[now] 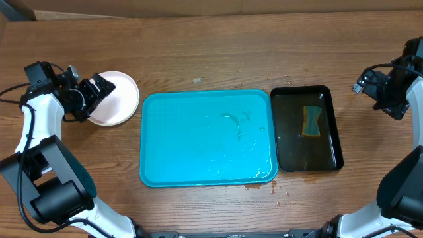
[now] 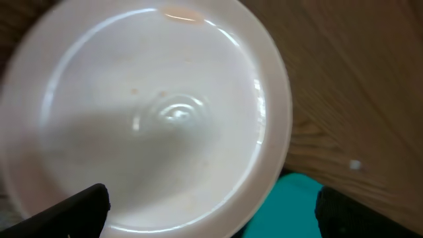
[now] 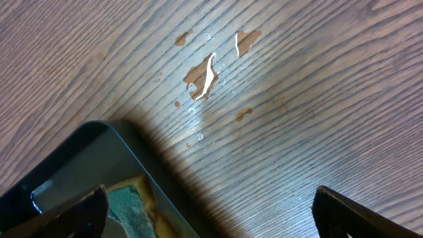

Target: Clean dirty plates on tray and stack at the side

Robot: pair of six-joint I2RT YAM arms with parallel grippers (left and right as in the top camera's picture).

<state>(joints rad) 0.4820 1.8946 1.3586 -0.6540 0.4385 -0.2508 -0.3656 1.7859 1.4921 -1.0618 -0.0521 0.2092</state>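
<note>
From above, our left gripper [image 1: 99,88] has its fingers wide, holding nothing; the white plate [image 1: 124,104] lies under them, beside the blue tray [image 1: 198,145]. Up close, the plate sits between them. Our right gripper [image 3: 208,215] is wide and empty too, above wet table [image 3: 297,99].

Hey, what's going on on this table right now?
Two robot arms are on a plate-cleaning job. The left gripper hangs open over a white plate lying on the table left of the turquoise tray. That tray is wet and holds no plates. The right gripper is open above the table beside the black tray, where a sponge lies in water.
</note>
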